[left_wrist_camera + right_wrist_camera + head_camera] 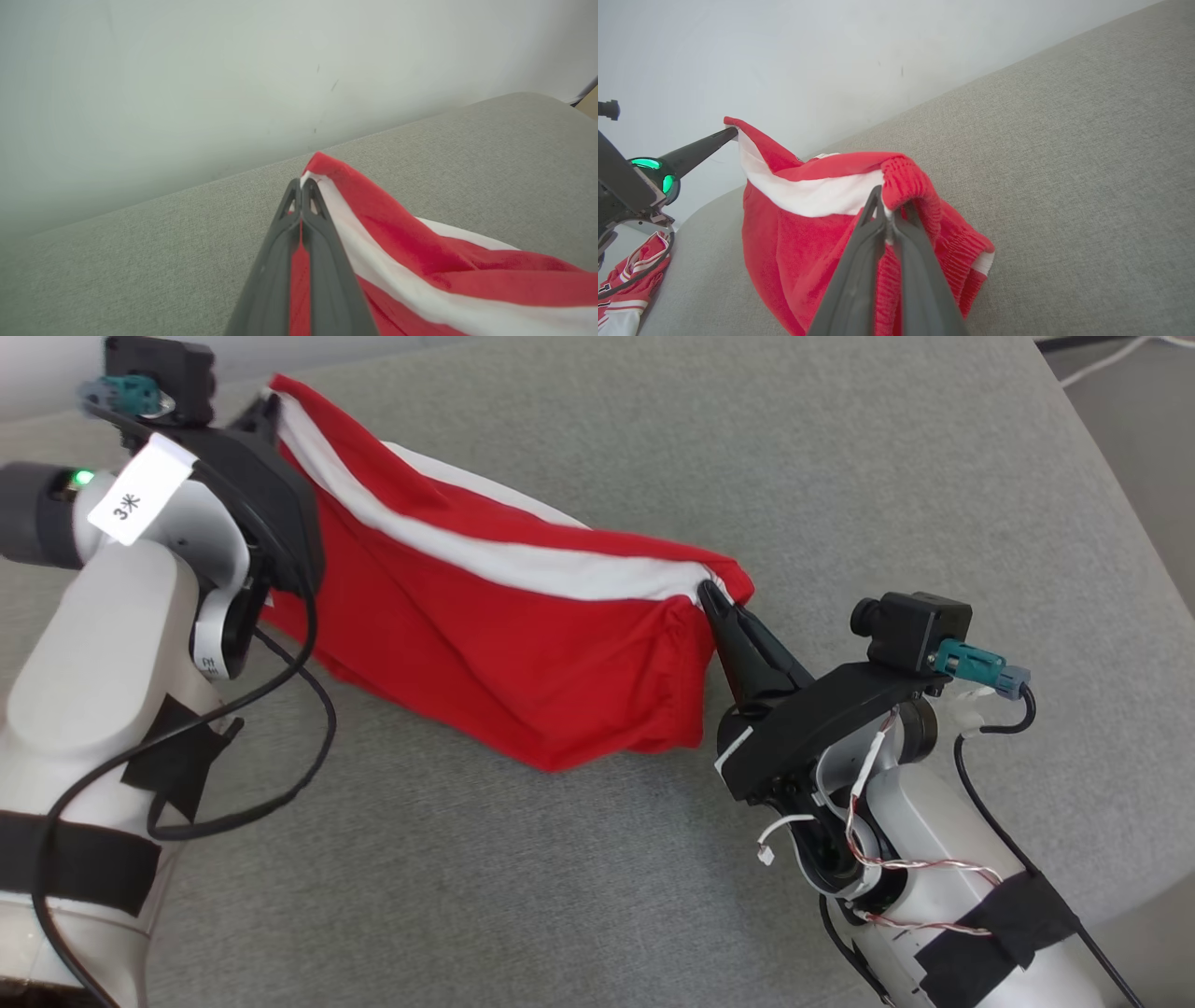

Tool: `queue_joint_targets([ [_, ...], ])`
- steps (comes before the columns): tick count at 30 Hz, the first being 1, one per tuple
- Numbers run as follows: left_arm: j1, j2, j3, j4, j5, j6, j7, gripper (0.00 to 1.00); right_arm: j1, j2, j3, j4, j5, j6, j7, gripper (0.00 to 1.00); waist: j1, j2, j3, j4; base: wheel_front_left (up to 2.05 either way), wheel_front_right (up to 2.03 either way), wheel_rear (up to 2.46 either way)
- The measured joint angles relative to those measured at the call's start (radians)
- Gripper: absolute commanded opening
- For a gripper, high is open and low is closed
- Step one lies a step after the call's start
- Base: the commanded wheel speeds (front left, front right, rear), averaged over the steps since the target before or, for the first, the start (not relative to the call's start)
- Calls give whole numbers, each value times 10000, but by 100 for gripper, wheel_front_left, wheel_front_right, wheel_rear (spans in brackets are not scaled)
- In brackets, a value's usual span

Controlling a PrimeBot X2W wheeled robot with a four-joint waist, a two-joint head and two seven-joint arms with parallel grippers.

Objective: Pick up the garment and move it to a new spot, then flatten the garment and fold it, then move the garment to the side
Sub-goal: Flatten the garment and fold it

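Note:
The garment point(504, 644) is red cloth with a white stripe and a ribbed elastic edge, hanging stretched between my two grippers above the grey cushion. My left gripper point(266, 411) is shut on its upper left corner; the left wrist view has the same gripper point(301, 183) pinching red and white cloth point(420, 261). My right gripper point(708, 590) is shut on the right corner by the elastic; in the right wrist view its fingertips point(889, 203) clamp the ribbed edge of the garment point(798, 233). The lower part of the cloth sags onto the cushion.
A wide grey cushion surface point(747, 448) runs under everything, with a pale wall point(831, 56) behind it. Another red and white piece of clothing point(630, 280) lies at the far left of the right wrist view. A black cable point(280, 775) loops off my left arm.

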Motion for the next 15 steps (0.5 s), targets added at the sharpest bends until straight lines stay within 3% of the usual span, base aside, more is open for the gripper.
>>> queue_joint_targets([
  [5,-318,13,21,385,165,234,-316,0,-243,2,288,242,514,-6,-658,0,-2,0,326,-325,0,0,0],
  [15,-761,-44,-98,1147,391,280,-757,0,-895,4,721,1007,1319,-8,-1756,0,-2,0,749,-633,0,0,0],
])
